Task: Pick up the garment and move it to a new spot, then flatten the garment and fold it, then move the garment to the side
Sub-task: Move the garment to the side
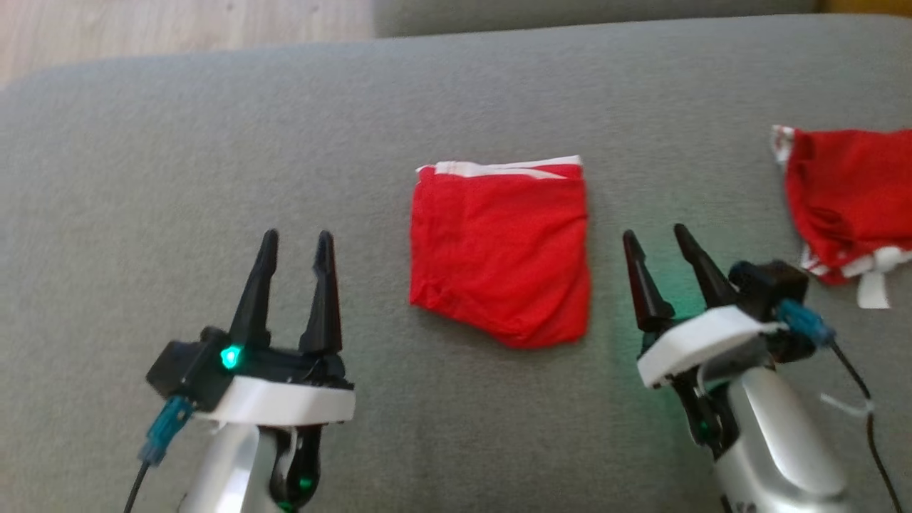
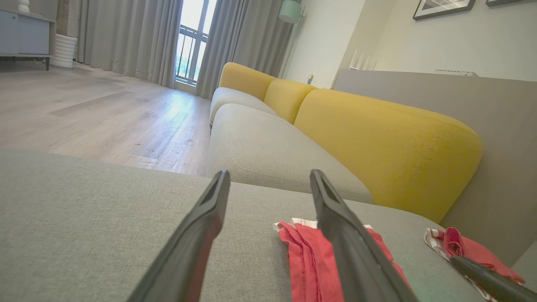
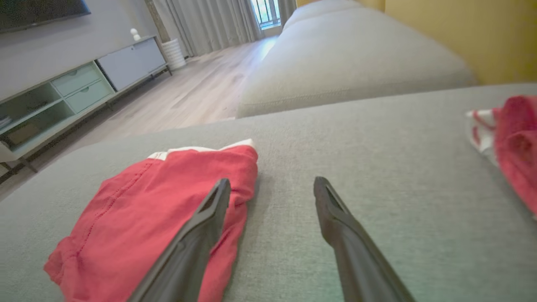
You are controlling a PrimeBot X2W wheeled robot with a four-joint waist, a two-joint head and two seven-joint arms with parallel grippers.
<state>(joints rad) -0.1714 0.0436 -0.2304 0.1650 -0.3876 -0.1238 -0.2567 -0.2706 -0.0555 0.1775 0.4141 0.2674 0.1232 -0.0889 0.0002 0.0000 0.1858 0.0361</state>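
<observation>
Folded red cloth garment with white waistband (image 1: 501, 256) lies flat at the middle of the grey fabric sofa cushion (image 1: 214, 142). Left gripper (image 1: 297, 239) and right gripper (image 1: 654, 234) over cushion's near half, jaws spread, both empty. Crumpled red-and-white cloth (image 1: 848, 199) at cushion's right edge.

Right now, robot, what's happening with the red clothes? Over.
Left gripper open, empty. Right gripper open, empty. Red garment folded, flat on grey cushion between them. Second red garment crumpled at right, apart.
</observation>
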